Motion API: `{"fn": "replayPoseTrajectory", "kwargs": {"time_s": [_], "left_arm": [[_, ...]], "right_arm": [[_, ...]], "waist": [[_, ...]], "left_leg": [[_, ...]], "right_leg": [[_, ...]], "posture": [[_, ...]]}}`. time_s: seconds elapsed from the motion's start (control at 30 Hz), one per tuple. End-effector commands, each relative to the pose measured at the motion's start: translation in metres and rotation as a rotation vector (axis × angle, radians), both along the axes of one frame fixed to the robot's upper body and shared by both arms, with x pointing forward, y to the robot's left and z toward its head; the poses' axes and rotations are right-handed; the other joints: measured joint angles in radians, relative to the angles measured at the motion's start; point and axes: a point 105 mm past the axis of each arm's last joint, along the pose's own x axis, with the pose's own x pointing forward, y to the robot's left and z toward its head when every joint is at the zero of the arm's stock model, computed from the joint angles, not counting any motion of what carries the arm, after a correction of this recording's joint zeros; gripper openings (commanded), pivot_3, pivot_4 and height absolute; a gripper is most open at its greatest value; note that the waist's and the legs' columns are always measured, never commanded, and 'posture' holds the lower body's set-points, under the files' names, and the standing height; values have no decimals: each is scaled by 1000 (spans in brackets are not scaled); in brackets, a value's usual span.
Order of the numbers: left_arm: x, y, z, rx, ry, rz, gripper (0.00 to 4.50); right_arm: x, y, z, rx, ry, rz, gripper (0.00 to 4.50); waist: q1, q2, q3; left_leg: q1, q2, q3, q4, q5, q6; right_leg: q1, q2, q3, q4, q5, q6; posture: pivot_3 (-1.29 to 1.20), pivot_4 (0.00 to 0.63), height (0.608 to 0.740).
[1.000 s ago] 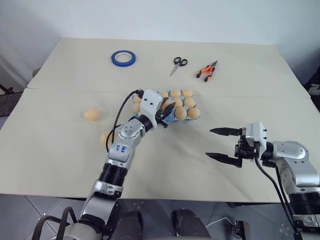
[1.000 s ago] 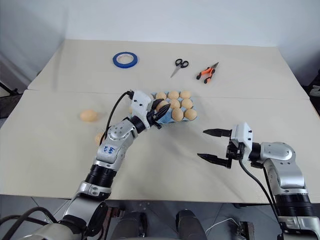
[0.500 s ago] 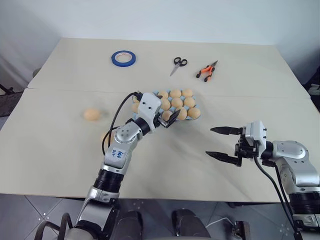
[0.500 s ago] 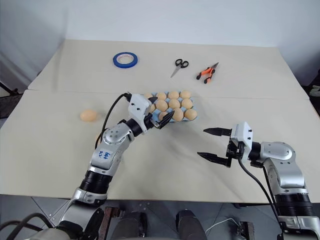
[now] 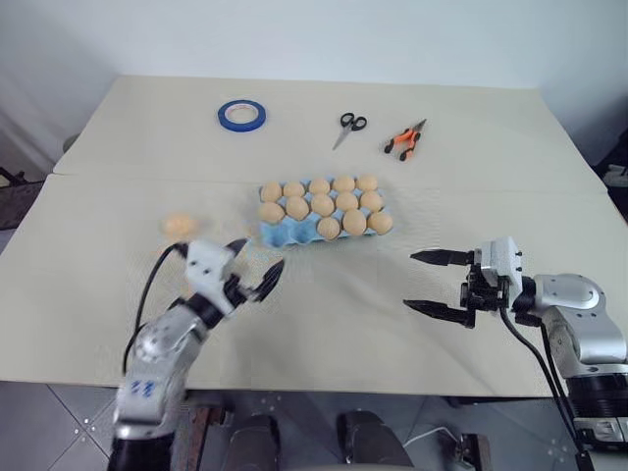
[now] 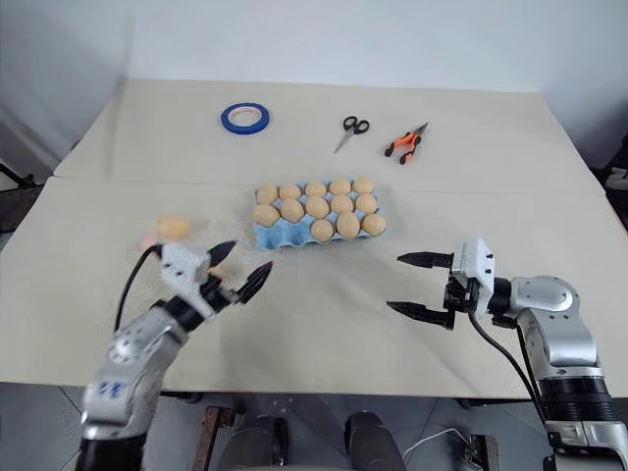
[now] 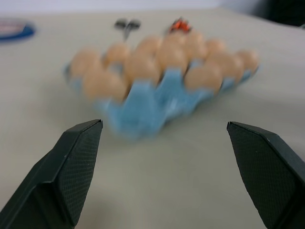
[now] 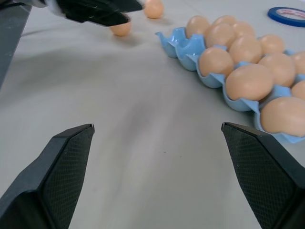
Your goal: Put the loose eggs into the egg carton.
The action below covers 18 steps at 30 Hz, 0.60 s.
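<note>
Left gripper hanging wide open, empty, lower left; right gripper also wide. Egg carton sitting centre. Loose eggs lying left; approaching low, closing gently advisable.

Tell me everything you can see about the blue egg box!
The egg carton is a light blue moulded tray with wavy edges and no lid. It looks like moulded plastic. It lies flat on the pale table, near the middle. Most of its cups hold tan eggs; the two cups at its front left corner are empty. Neither gripper touches it. The left gripper hangs open in front of it.
</note>
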Motion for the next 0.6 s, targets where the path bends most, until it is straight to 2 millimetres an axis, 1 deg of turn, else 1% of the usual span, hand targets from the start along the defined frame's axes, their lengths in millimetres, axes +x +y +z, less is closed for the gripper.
{"fn": "replayPoseTrajectory", "kwargs": {"time_s": [0.03,0.1,0.17,0.37,0.5,0.6], "left_arm": [[-8,18,17,-9,-69,62,4449],[-5,30,15,-7,-65,115,4449],[-3,36,11,-8,-46,139,4449],[1,40,4,-44,19,177,4449],[6,49,-7,-46,105,222,4449],[8,49,-12,-44,143,219,4449]], "right_arm": [[0,-5,8,5,-21,-1,4500],[2,-4,8,5,-18,2,4500],[3,-2,8,2,-16,11,4500],[7,-2,11,-3,-22,14,4500],[7,-3,11,-7,-23,13,4500],[6,-3,11,-8,-22,14,4500]], "waist": [[3,0,0],[2,0,0],[-1,0,0],[-4,0,0],[-4,0,0],[-3,0,0]], "left_leg": [[0,-1,-1,0,-1,3],[0,-1,-1,0,-3,6],[0,-1,-1,0,-4,6],[0,-1,0,-1,-4,6],[0,0,0,-2,-4,6],[0,0,0,-2,-4,6]], "right_leg": [[0,-1,-1,0,0,0],[1,-1,-2,0,1,0],[2,-1,-1,-1,1,0],[0,0,-1,-1,1,0],[0,0,-1,-3,1,0],[1,0,-1,-5,2,0]], "posture": [[0,150,740],[0,150,740],[0,150,740],[0,150,740],[0,150,740],[0,150,740]]}}
